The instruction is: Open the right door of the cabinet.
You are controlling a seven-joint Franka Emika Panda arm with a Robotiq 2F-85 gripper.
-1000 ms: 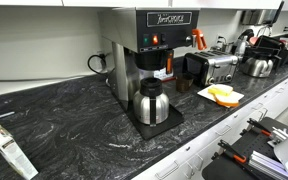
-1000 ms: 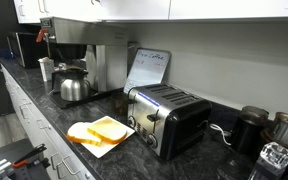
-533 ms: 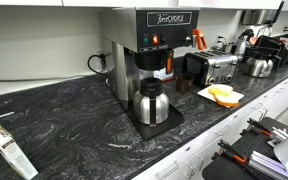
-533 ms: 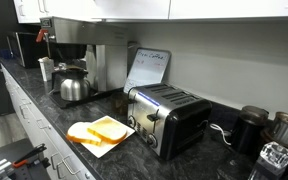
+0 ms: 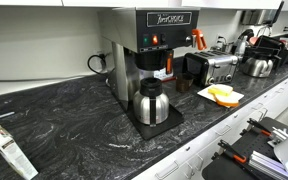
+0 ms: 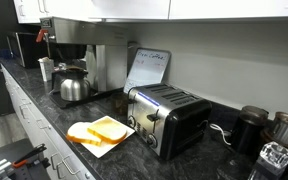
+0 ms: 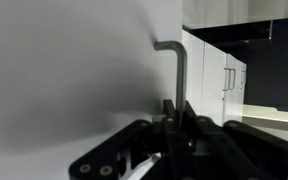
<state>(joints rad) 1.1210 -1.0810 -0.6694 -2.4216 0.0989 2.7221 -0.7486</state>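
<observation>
Filling the bottom of the wrist view, the black gripper [image 7: 177, 112] sits right at the lower end of a slim grey metal bar handle [image 7: 181, 65] on a plain white cabinet door [image 7: 74, 70]. Its fingers flank the bar, but whether they pinch it cannot be told. More white cupboard fronts [image 7: 212, 75] stand beyond.

In both exterior views a dark marbled countertop [image 5: 64, 115] carries a steel carafe [image 5: 150, 102] under a black-and-steel coffee brewer [image 5: 154, 40]; the script on its panel is too small to read. A chrome toaster [image 6: 169, 118] and a white plate of yellow slices [image 6: 101, 131] sit beneath white upper cabinets [image 6: 214, 8].
</observation>
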